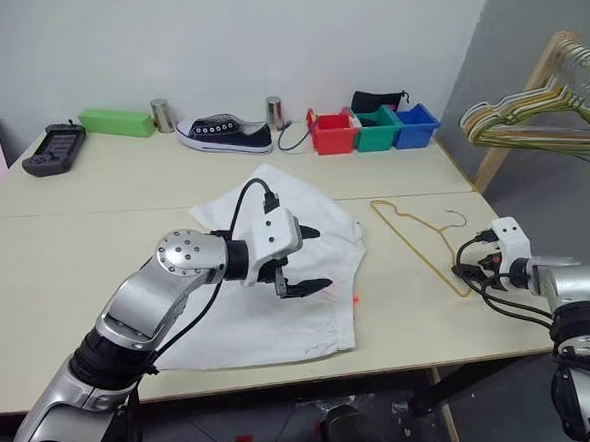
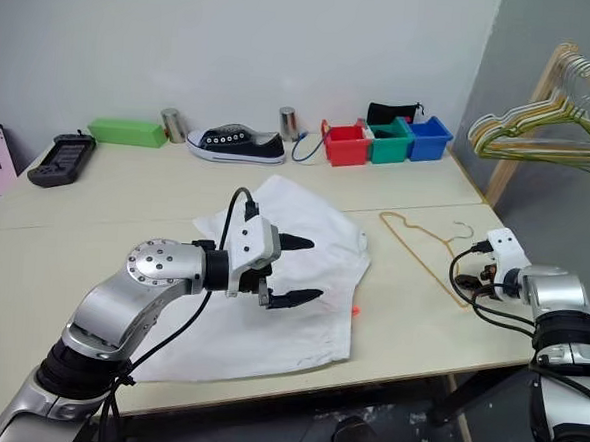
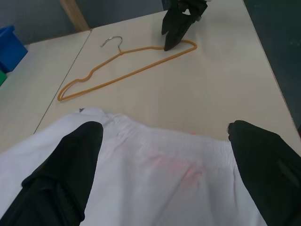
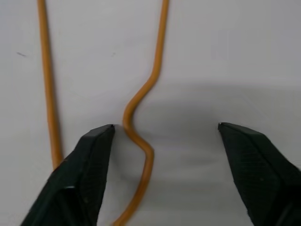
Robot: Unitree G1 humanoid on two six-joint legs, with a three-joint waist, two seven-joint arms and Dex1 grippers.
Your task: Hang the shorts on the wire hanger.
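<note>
No lettering I can read anywhere. My right gripper (image 4: 164, 136) is down over the near end of the wire hanger (image 1: 419, 237), jaws apart with the wire's kinked arm between them – nothing clamped. The hanger lies flat on the table (image 1: 96, 199), just right of the shorts (image 1: 282, 270). My left gripper (image 1: 308, 259) hovers over the spread shorts, fingers wide and empty. Along the back edge stand a sneaker (image 1: 225, 134), a green box (image 1: 117, 122) and red, green and blue bins (image 1: 373, 130); a bunch of hangers (image 1: 547, 121) hangs on a wooden rack off to my right.
</note>
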